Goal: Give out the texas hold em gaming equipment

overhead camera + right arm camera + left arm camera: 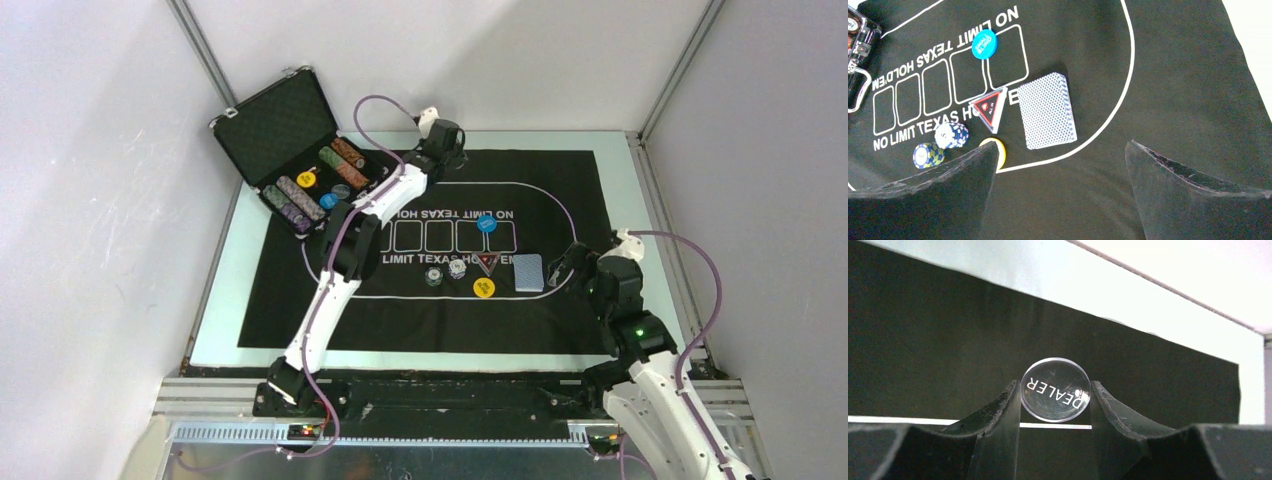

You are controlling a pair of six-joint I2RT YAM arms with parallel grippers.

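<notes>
My left gripper (1055,386) is shut on a round dark disc marked DEALER (1055,390), held edge to edge between both fingers over the far part of the mat. In the top view this gripper (441,140) is at the mat's far edge. My right gripper (1060,145) is open and empty above the mat, right of the blue-backed cards (1047,110). Left of the cards lie the red-black triangle marker (990,107), a blue disc (984,44), a yellow disc (1002,151) partly hidden by my finger, and two small chip stacks (951,135).
The black mat with white lettering (300,310) covers most of the table. The open black metal-edged case (275,125) stands at the far left, holding several rows of chips and a yellow and a blue disc. Walls close in on both sides.
</notes>
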